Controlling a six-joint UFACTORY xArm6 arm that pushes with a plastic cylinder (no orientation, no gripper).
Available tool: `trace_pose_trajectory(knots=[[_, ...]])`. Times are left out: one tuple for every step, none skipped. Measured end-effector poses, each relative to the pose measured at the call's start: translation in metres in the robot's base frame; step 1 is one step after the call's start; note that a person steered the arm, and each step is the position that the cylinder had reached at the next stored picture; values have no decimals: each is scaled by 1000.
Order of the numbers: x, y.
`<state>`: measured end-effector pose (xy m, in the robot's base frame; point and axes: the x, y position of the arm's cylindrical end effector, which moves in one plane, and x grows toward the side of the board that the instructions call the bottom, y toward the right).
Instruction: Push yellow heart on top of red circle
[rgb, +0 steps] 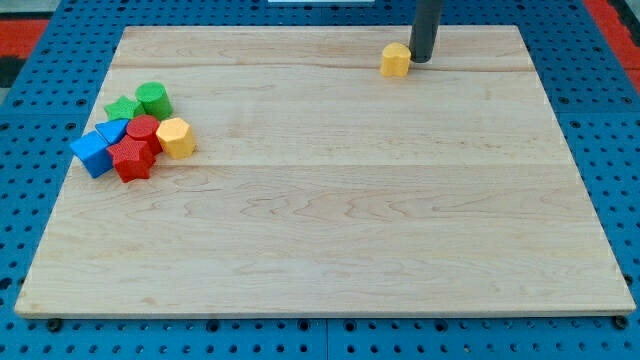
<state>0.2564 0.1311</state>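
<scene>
A yellow heart block (396, 60) lies near the view's top, right of centre, on the wooden board (330, 200). My tip (421, 59) stands just to its right, touching or almost touching it. The red circle block (143, 130) sits in a cluster at the view's left, far from the heart.
The cluster at the left holds a green star (124, 108), a green cylinder (153, 98), a yellow hexagon (176, 137), a red star (131, 159), a blue cube (92, 152) and a blue triangle (113, 129). A blue pegboard (30, 200) surrounds the board.
</scene>
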Motion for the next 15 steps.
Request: trace_pose_trajectory(knots=[[7,-34],[21,-75],[25,-102],[15,-107],[22,-149],[38,-186],[55,-228],[69,-261],[76,-268],[74,-251],[85,-251],[103,-257],[111,-265],[116,-271],[116,-276]])
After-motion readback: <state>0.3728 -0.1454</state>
